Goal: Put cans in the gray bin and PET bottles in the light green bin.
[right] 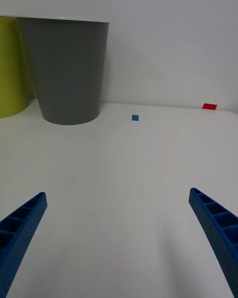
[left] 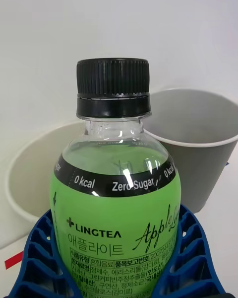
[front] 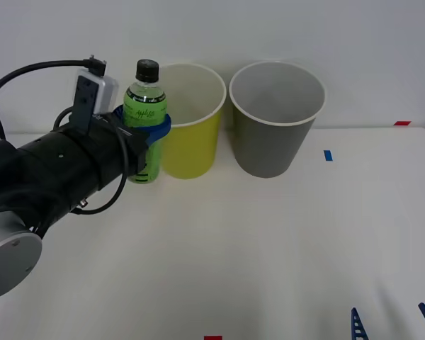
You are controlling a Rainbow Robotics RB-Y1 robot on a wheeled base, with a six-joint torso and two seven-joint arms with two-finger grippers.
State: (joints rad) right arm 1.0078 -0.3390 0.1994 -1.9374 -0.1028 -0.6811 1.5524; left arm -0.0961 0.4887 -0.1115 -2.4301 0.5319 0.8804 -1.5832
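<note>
The PET bottle [front: 146,120] is held upright well above the desk [front: 269,241], touching or just beside the light green bin [front: 191,134] on that bin's left side, its black cap [front: 147,69] higher than the bin's white rim. My left end effector [front: 150,131] has its blue ribbed fingers [left: 193,258] wrapped round the bottle at label height, pinching it on both sides; the left wrist view shows the label framed between them, with the light green bin's pale mouth and the gray bin [front: 275,120] behind.

I judge the step in hand to be lifting this bottle and carrying it over the light green bin. The base is already well off the desk, but I would go straight up first until the bottle's bottom clears the white rim, since any sideways move too low would knock the bin. The grip sits around the middle of a full bottle, so I would keep the wrist level to stop it tilting or slipping. Then a short shift right to centre it over the opening, and release low to avoid a bounce. I must stop short of the gray bin.

My right end effector [front: 393,324] waits low at the near right of the desk, fingers spread wide and holding nothing.
</note>
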